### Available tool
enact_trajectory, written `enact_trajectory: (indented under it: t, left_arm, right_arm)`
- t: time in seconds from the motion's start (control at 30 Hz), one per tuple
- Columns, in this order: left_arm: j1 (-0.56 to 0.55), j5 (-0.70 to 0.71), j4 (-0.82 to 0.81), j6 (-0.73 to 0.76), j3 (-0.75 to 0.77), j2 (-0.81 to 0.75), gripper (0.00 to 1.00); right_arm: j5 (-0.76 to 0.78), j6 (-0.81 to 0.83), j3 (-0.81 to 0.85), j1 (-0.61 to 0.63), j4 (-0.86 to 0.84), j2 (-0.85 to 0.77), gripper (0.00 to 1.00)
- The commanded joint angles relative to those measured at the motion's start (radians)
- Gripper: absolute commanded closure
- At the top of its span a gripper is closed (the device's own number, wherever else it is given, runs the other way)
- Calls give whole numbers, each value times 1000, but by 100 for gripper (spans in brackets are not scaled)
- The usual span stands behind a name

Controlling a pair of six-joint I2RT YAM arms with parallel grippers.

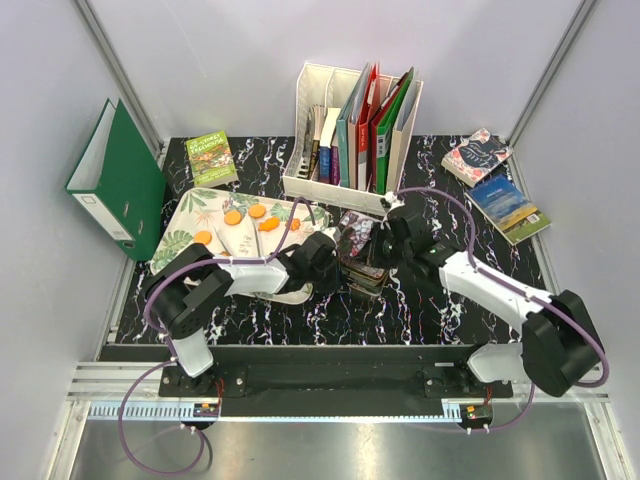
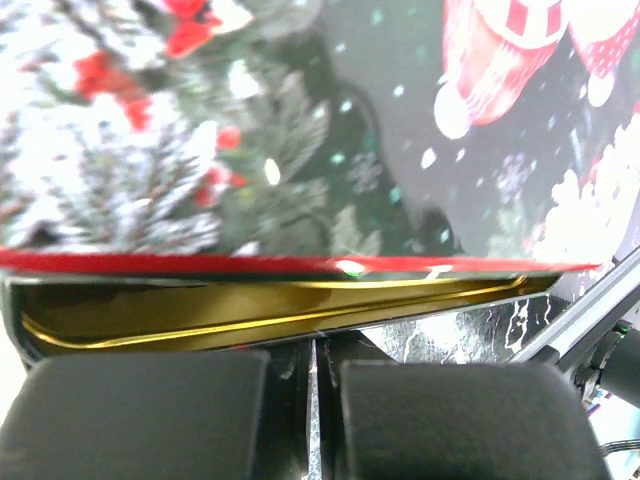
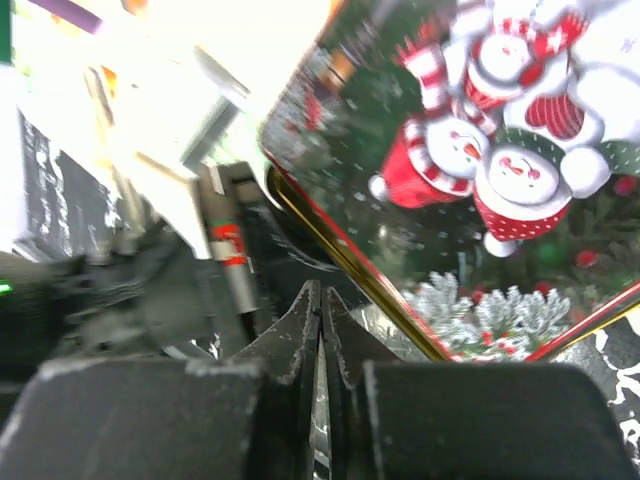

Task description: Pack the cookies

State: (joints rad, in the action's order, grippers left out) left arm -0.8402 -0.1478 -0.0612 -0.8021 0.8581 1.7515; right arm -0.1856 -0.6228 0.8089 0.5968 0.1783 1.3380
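Observation:
Several orange cookies (image 1: 257, 211) lie on a leaf-patterned board (image 1: 190, 215) left of centre. A Christmas tin (image 1: 357, 235) with a snowman lid stands in the middle of the table. My left gripper (image 1: 338, 262) is shut and empty against the tin's left side; in the left wrist view its gripper (image 2: 313, 375) sits just under the gold rim (image 2: 250, 312). My right gripper (image 1: 383, 250) is shut and empty at the tin's right side; in the right wrist view this gripper (image 3: 320, 300) points at the rim of the lid (image 3: 480, 200). No green or black cookies are visible.
A white file rack (image 1: 340, 190) full of books stands behind the tin. A green binder (image 1: 120, 185) leans at far left, with a green book (image 1: 212, 158) beside it. Two books (image 1: 495, 185) lie at back right. Something white (image 1: 292, 293) lies under the left arm.

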Motion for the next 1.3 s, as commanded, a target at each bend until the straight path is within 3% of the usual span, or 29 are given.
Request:
enact_trajectory:
  t: [0.0,0.2,0.63,0.83,1.27]
  left_arm:
    - [4,30,-43,7,21,-32,100]
    - [4,33,-43,9,19,-26,99]
    - [4,25,-52,12,12,-21,99]
    - [6,19,-65,7,15,-10,99]
    - [4,37,-60,3,16,-27,99]
  right_arm:
    - [87,29,75,8,52,-85,89]
    - [181,121,165,1,82,-51,83]
    - [192,187,383,-141,64,366,96]
    - [104,172,317,-141,35,395,98]
    - [54,115,112,-123,-31,291,98]
